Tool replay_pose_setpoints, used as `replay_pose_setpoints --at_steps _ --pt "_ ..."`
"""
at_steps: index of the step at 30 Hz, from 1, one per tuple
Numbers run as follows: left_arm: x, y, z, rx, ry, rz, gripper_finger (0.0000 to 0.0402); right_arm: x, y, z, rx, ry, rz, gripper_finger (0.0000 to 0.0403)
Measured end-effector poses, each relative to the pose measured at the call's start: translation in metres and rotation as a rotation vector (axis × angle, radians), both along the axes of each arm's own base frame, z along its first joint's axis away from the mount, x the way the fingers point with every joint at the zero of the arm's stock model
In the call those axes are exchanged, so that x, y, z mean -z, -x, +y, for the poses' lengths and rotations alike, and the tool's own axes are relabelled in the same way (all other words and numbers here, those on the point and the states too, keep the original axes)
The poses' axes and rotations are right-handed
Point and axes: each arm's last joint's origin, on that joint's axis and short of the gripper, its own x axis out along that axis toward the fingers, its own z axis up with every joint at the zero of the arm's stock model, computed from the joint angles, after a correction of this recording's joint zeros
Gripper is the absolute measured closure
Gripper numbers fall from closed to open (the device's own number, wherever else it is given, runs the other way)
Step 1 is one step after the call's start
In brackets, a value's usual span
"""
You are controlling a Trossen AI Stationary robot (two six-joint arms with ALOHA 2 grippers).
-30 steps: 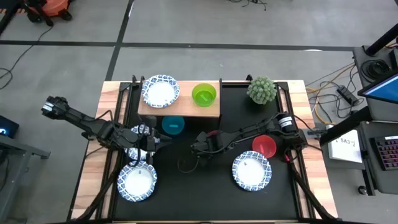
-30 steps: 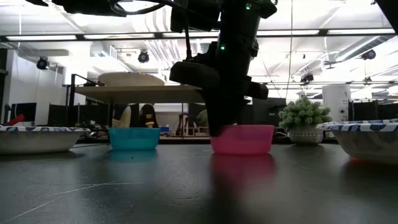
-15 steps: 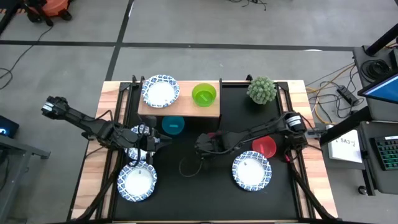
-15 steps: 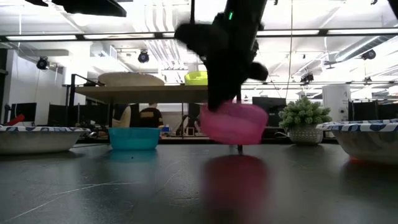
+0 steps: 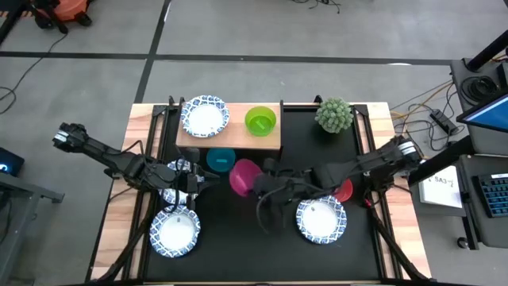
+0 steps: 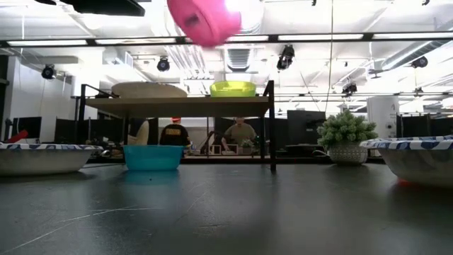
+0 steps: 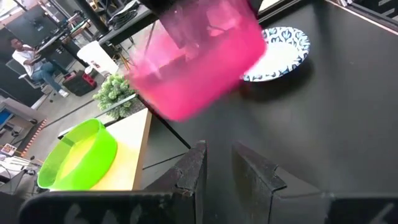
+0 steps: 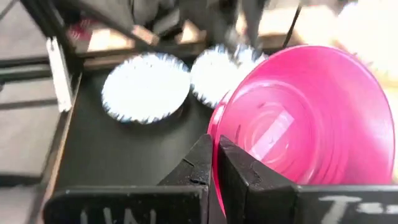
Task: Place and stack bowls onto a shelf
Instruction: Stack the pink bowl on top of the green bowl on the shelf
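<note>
The magenta bowl (image 5: 243,176) hangs high above the table in my right gripper (image 5: 259,185), which is shut on it; in the low view the magenta bowl (image 6: 205,20) shows near the top, tilted. The wooden shelf (image 5: 230,139) carries one blue-rimmed white bowl (image 5: 205,117) and the green bowl (image 5: 260,121). The teal bowl (image 5: 221,160) sits on the table at the shelf's near edge. The red bowl (image 5: 341,189) lies under the right arm. My left gripper (image 5: 196,181) waits open over the table's left side, above another white bowl (image 5: 176,169). My right gripper pinches the magenta bowl's rim (image 8: 215,132), one finger (image 8: 242,177) inside the bowl and the other (image 8: 198,167) outside it. The bowl is lifted clear of the table and tipped onto its side, its opening turned toward the wrist camera.
Two more blue-rimmed white bowls rest on the table, one near left (image 5: 175,233) and one near right (image 5: 321,220). A green spiky plant (image 5: 334,115) stands at the far right, beside the shelf. Bare black tabletop (image 5: 238,238) lies between the two near bowls.
My right gripper has risen from the table's middle with the magenta bowl and shifted a little toward the shelf. The bowl, flat on the table a second ago, tipped as it came up and now hangs tilted well above shelf height.
</note>
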Motion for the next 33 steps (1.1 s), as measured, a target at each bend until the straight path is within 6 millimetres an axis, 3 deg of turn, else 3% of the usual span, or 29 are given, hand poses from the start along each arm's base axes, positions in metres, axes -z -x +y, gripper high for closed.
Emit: replay_pose_setpoints --at_steps 9,18,23,33 --pt "0.0 0.0 0.0 0.001 -0.003 -0.001 0.0345 -0.018 0.0 -0.024 0.116 0.294 -0.079 0.0394" --pt "-0.004 -0.001 0.0 -0.017 0.013 -0.04 0.0345 -0.018 -0.006 -0.081 0.333 0.392 -0.03 0.0394" --pt "-0.006 -0.003 -0.001 -0.064 0.169 -0.088 0.0345 -0.017 -0.006 -0.108 0.368 0.448 0.015 0.0394" --pt "-0.003 -0.012 -0.005 -0.108 0.305 -0.108 0.0345 -0.006 0.001 -0.123 0.359 0.489 0.166 0.0394"
